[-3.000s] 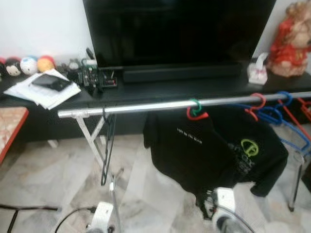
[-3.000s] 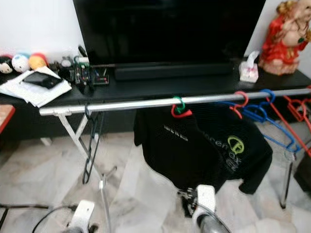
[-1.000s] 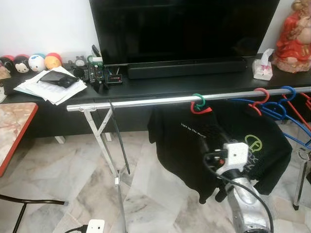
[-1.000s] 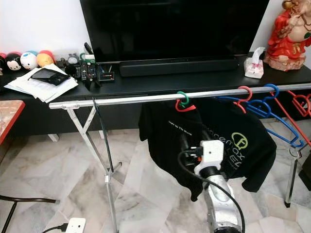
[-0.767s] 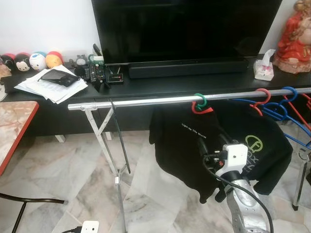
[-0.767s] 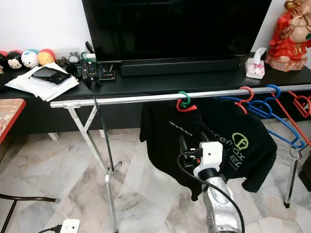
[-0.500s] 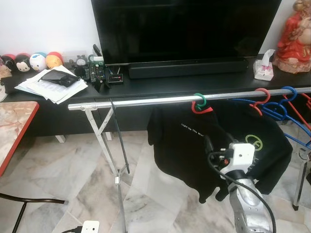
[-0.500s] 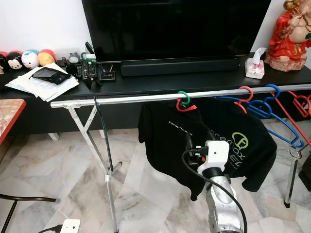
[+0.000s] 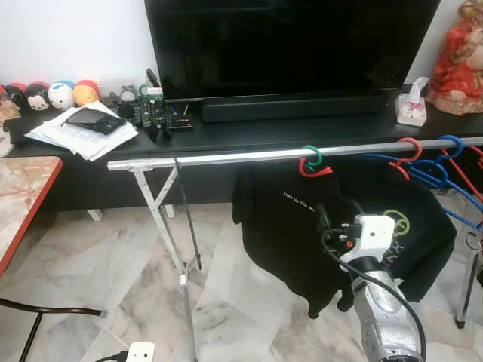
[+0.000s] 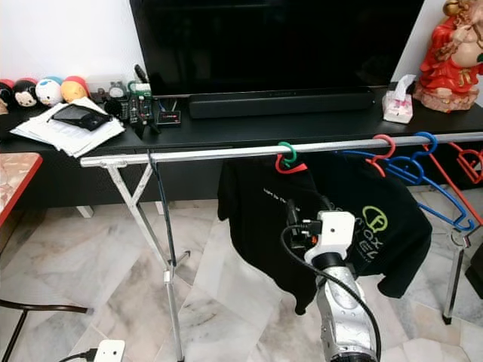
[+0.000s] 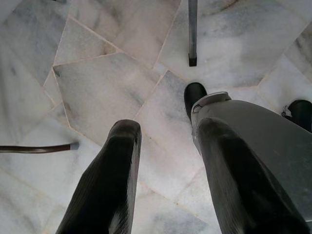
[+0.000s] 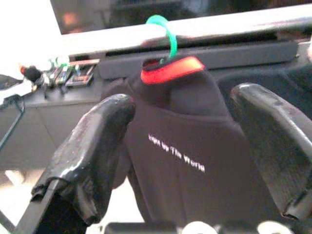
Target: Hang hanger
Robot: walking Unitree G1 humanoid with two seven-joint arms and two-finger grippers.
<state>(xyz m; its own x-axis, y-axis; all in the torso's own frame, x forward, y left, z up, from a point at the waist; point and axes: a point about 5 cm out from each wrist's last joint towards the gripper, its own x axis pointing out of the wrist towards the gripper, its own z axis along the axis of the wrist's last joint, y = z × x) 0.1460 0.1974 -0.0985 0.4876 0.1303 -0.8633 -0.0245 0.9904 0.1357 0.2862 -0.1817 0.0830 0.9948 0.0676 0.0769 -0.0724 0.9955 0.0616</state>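
We are hanging the left gripper [image 11: 165, 175] idle, pointing at the marble floor [image 11: 97, 83], jaws parted wide, holding nothing. Our right gripper [image 12: 195, 146] is facing the black T-shirt [image 12: 185, 146], jaws spread wide and empty, the shirt just beyond the gap between them. Its green hanger hook [image 12: 163, 29] is sitting over the rail [image 9: 226, 157], above and ahead of the jaws. We are judging the hanger light and stiff, the cloth soft and slippery; the best hold looks like the neck under the hook.
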